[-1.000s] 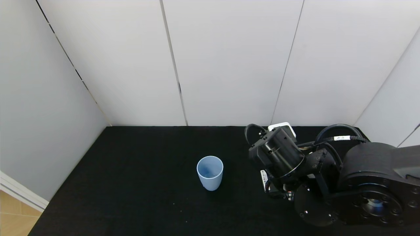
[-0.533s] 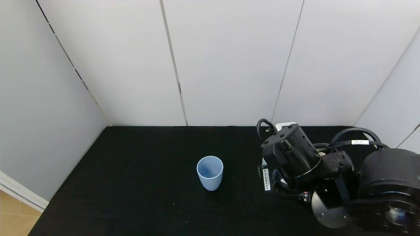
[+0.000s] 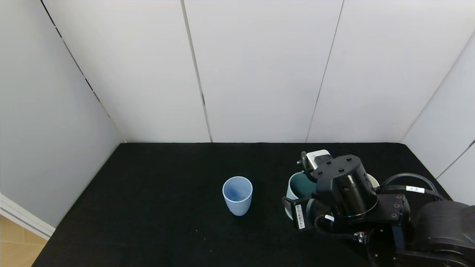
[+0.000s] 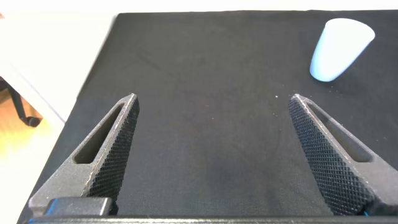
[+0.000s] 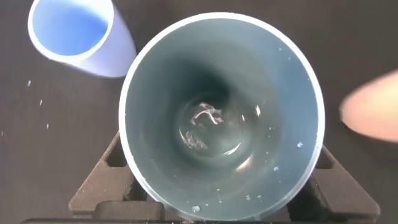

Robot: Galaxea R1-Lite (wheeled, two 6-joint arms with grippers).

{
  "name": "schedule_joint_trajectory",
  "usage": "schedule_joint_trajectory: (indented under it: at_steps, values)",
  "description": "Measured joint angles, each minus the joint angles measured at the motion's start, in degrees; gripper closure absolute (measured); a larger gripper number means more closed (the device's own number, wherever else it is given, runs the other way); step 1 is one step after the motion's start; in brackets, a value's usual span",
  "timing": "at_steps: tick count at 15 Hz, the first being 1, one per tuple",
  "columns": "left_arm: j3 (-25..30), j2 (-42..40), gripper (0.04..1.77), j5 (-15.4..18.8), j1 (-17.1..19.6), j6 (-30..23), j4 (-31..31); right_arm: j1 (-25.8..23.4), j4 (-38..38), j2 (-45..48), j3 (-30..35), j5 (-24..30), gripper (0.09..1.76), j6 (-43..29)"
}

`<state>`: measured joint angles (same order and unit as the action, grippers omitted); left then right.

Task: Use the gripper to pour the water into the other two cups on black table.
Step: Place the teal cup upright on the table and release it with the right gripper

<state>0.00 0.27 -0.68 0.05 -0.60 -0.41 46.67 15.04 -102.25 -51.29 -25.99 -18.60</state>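
The right gripper (image 3: 297, 207), clenched on the teal-green plastic tumbler (image 5: 221, 115), has swung back from the white cup (image 3: 237, 195) on the right; pouring there seems finished.

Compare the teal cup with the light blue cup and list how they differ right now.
The teal cup sits between the right gripper's fingers; the light blue cup stands free on the black table.
The teal cup's inside is dark green-grey; the light blue cup's is pale blue.
Water glints in the teal cup's bottom; the light blue cup shows none plainly.
Both are handleless, upright tumblers.
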Motion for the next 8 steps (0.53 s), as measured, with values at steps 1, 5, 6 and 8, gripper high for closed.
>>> schedule_joint_trajectory:
  at_steps: [1,5,6,8]
  values:
    - [0.0,0.0,0.09,0.02,0.0,0.0,0.0,-0.55,1.82,-0.02,1.32,0.96,0.66,0.96]
    - [0.0,0.0,0.09,0.0,0.0,0.02,0.0,-0.96,2.95,-1.13,3.57,1.3,0.66,1.38]
    - [0.0,0.0,0.09,0.0,0.0,0.0,0.0,-0.94,2.79,-1.66,3.66,1.13,0.66,1.33]
    - [0.0,0.0,0.09,0.0,0.0,0.02,0.0,-0.85,2.65,-2.76,4.29,0.37,0.66,1.33]
